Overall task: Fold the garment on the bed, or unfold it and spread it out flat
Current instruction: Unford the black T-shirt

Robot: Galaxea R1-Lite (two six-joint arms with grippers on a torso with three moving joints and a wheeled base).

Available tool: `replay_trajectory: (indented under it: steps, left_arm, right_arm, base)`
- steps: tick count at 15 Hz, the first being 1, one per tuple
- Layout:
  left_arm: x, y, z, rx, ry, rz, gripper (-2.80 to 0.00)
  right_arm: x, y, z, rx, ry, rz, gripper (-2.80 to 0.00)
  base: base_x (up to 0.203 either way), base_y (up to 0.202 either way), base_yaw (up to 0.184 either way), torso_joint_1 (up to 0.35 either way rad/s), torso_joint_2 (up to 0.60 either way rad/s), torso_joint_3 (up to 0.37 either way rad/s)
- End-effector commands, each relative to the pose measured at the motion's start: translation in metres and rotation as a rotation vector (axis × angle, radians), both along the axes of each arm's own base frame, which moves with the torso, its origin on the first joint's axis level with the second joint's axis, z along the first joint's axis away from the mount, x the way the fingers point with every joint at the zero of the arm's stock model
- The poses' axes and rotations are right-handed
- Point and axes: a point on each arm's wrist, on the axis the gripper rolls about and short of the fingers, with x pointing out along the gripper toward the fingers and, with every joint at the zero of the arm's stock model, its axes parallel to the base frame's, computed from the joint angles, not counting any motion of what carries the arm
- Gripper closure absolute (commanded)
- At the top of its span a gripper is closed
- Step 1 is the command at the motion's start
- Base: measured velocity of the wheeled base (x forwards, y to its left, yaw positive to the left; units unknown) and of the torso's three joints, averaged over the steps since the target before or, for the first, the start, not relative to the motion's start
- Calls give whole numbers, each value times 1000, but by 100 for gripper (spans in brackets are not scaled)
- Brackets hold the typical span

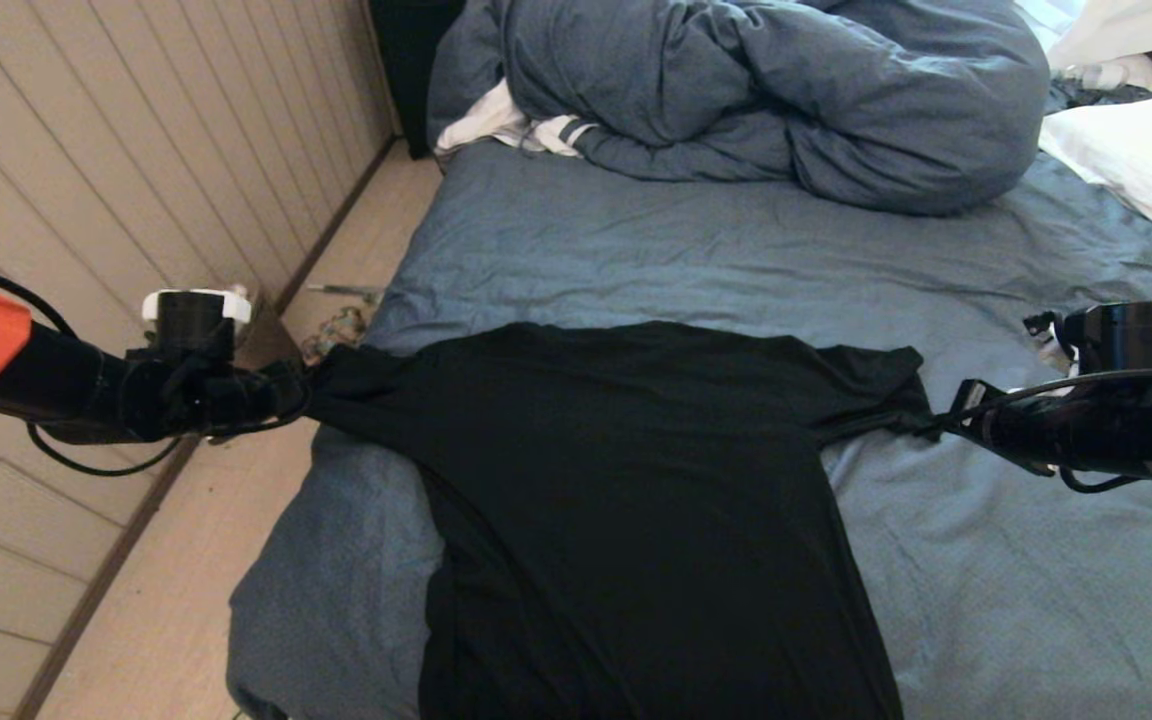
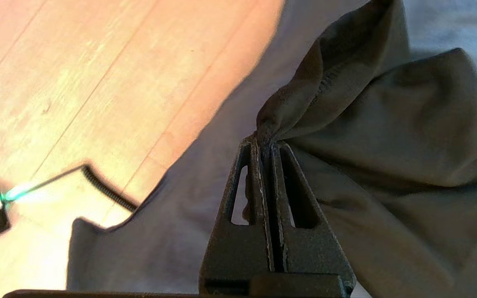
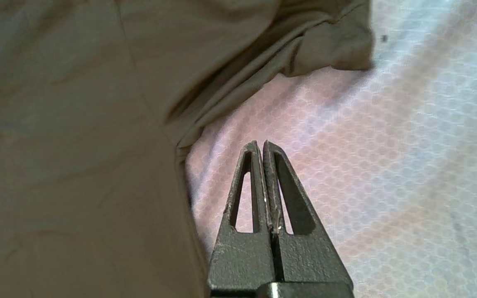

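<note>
Black T-shirt [image 1: 626,500] spread on the bed [image 1: 696,250] below the duvet [image 1: 736,90], left gripper [image 2: 268,140] pinching 1 sleeve, right gripper [image 3: 262,142] pressed together on nothing beside the other sleeve, so probably best pulling outward gently, low, no yanking.

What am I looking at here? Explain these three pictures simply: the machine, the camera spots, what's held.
It is a two-armed robot standing at a bed. The wide picture is from a camera on its head; the other two are from cameras on its wrists, looking along the fingers. A black shirt lies on the blue-grey sheet, with a bunched duvet beyond it. The left gripper, at the bed's left edge, is shut on a pinch of the shirt's sleeve. The right gripper is shut too, but its wrist picture shows nothing between its fingers; it sits over bare sheet beside the other sleeve.
</note>
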Motion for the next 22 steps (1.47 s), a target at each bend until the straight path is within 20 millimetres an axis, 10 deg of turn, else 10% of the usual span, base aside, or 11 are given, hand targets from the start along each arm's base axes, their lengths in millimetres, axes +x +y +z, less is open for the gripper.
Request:
replay_trajectory:
  steps: [1, 7, 8, 22]
  left_arm:
    - [-4, 6, 0, -11, 3, 25, 0]
    - [-4, 7, 0, -12, 9, 30, 0]
    - [-4, 6, 3, -13, 5, 29, -280]
    - [-141, -22, 128, -30, -161, -156, -280]
  right_arm:
    - [0, 0, 0, 2, 0, 0, 0]
    - [0, 0, 1, -3, -12, -1, 0]
    - [0, 0, 0, -1, -11, 0, 0]
    - [-41, 11, 46, -31, -141, 13, 0]
  base:
    - [0, 0, 0, 0, 0, 0]
    - [0, 0, 0, 0, 0, 0]
    - [0, 0, 0, 0, 0, 0]
    - [0, 0, 0, 0, 0, 0]
